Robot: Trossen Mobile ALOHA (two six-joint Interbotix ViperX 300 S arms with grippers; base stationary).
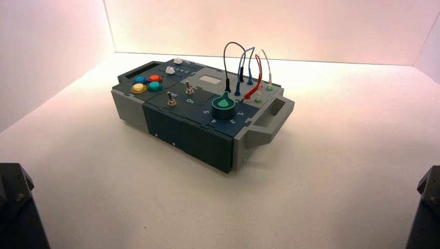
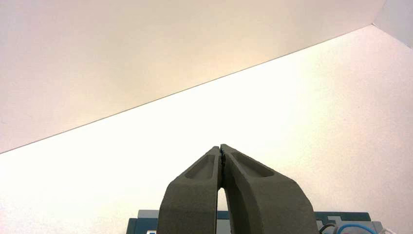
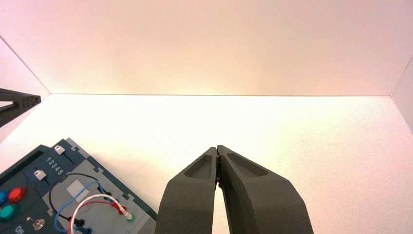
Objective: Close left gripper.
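My left gripper (image 2: 221,146) is shut on nothing, its fingertips touching, held above the white table with a strip of the box (image 2: 336,217) just behind it. My right gripper (image 3: 216,147) is also shut and empty, to the right of the box (image 3: 73,190). In the high view both arms are parked at the near corners, the left arm (image 1: 15,207) and the right arm (image 1: 426,207), well short of the box (image 1: 197,109).
The dark blue and grey box stands turned on the white table, with coloured buttons (image 1: 147,84), two toggle switches (image 1: 170,98), a green knob (image 1: 224,104), looped wires (image 1: 244,67) and a grey handle (image 1: 270,116). White walls enclose the table.
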